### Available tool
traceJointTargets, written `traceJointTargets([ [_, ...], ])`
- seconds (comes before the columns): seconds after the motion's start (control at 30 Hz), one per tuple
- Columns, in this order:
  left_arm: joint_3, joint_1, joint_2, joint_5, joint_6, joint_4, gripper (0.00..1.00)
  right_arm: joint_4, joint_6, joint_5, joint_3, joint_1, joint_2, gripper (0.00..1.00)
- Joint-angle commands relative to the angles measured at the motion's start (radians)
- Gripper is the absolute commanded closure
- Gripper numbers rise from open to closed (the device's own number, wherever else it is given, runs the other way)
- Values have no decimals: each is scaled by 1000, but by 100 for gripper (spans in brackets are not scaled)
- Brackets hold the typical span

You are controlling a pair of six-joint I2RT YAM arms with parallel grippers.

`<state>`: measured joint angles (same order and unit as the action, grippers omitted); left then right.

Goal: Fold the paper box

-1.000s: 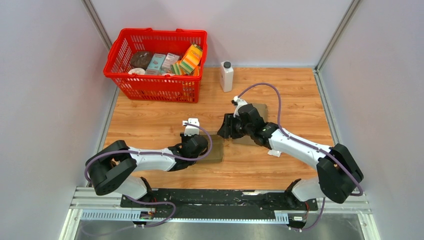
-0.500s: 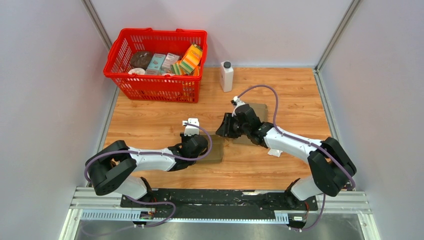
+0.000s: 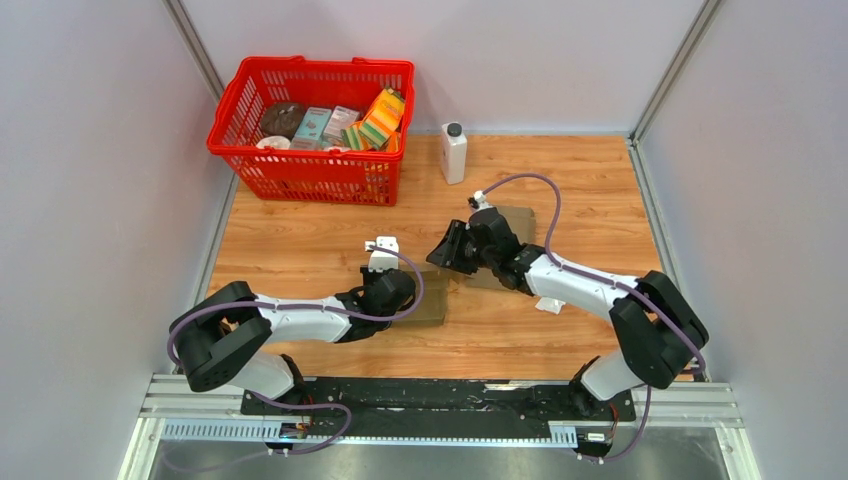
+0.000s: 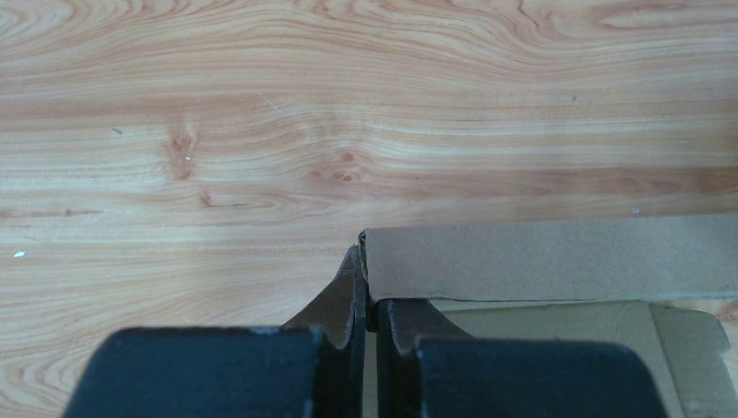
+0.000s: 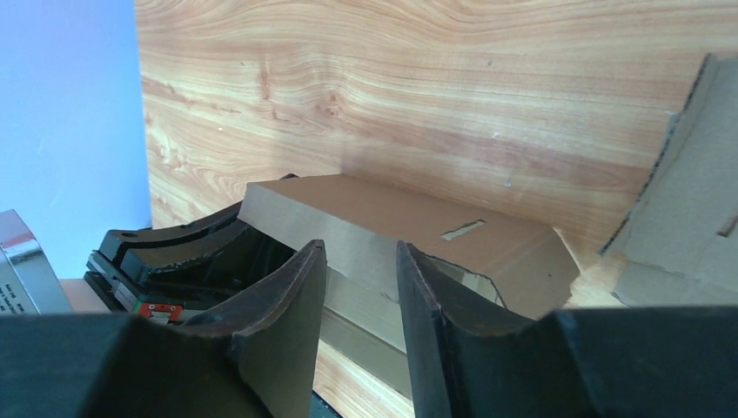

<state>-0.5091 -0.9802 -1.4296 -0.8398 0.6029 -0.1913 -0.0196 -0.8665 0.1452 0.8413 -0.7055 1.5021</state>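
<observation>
1. Wood-grain desk (image 3: 300,240), grey walls on three sides; red basket (image 3: 300,180) of packets at far left, white bottle (image 3: 453,152) near its right side
2. Box (image 3: 432,302): brown card, partly folded, lying on the desk near centre, between the two arms; a second flat card sheet (image 3: 515,222) lies just beyond it under the right arm, joined or separate cannot tell
3. Left fingers (image 4: 348,313): clenched on the box's left edge, a flap pinched between them, low on the desk
4. Right fingers (image 5: 296,296): parted, nothing between them, hanging just short of the box, its raised slotted panel straight ahead
5. Step in hand, as judged: box pinned at one side, other arm lining up on the raised panel; folding well short of done
6. Next move calls for: right fingers to meet the panel's edge and press it over along its crease; left grip to hold firm, lest the light card slide or spring back
</observation>
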Motion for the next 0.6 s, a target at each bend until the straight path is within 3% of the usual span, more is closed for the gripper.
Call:
traceJointTargets([
  [0.0,4,-3,11,31,12,18,100,49,67,-100,-5,-2,-57,57],
  [0.2,-5,-3,-11,47,15,15,100,57,67,-131,-51,-9,-123,57],
  [0.57,3,-3,9,47,17,24,100,-81,-75,-1,-68,-9,-34,58],
])
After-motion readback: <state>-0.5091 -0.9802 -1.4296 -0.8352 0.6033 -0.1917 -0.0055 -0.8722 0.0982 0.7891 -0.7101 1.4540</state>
